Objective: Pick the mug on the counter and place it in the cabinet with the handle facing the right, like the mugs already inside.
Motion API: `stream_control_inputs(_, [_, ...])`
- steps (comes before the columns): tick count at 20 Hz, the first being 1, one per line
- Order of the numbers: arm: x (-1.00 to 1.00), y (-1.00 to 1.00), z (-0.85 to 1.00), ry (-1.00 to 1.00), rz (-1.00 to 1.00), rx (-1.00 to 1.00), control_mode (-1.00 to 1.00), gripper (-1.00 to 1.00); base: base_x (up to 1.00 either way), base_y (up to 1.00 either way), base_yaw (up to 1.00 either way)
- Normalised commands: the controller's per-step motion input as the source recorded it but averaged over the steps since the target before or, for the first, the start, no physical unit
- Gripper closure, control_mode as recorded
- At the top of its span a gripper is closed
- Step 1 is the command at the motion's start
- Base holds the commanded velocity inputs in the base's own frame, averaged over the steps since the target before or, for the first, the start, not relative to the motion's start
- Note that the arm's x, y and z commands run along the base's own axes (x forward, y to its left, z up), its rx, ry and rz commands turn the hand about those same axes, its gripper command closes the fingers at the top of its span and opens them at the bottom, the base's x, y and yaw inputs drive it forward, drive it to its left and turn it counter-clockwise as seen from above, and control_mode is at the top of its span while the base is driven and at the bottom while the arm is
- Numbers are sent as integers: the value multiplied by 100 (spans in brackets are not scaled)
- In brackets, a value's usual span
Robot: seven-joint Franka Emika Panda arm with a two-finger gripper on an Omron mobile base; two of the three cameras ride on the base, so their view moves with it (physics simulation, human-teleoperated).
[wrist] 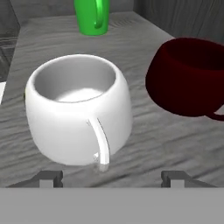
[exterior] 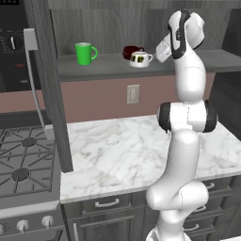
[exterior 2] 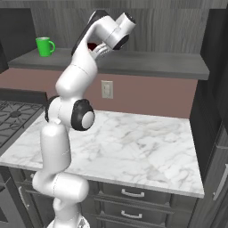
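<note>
The white mug [exterior: 140, 59] [wrist: 76, 113] stands upright on the cabinet's grey shelf board [exterior: 103, 68], its dark-and-yellow emblem facing out. Its white handle [wrist: 101, 144] points to the right in the left base view, toward my gripper [wrist: 112, 178] [exterior: 156, 55]. The gripper is open: its fingertips [wrist: 50, 178] stand wide apart on either side of the handle, just short of the mug and not touching it. The dark red mug [wrist: 188, 83] [exterior: 131, 51] sits close behind the white one. The green mug [exterior: 85, 53] [wrist: 92, 16] stands farther left on the shelf.
The white marble counter [exterior: 141, 146] lies below the shelf, above dark drawers [exterior: 108, 204]. A gas stove [exterior: 23, 164] sits to its left past a dark upright panel [exterior: 56, 94]. A wall outlet [exterior: 133, 93] is on the pink backsplash.
</note>
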Motion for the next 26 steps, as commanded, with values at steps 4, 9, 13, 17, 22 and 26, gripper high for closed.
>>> stream_control_inputs(4, [-33, 0, 0, -7, 4, 0, -100, -100, 0, 0, 0])
stream_control_inputs(9, [-39, 0, 0, -8, 5, 0, -100, -100, 0, 0, 0])
stream_control_inputs(13, [-35, 0, -14, -8, 5, 0, -100, -100, 0, 0, 0])
stream_control_inputs(17, [-30, 0, -39, -8, 5, 0, -100, -100, 0, 0, 0])
stream_control_inputs(22, [-42, 0, -28, -11, 3, 0, -100, -100, 0, 0, 0])
stream_control_inputs(26, [-56, 0, -1, -17, 2, 0, -100, -100, 0, 0, 0])
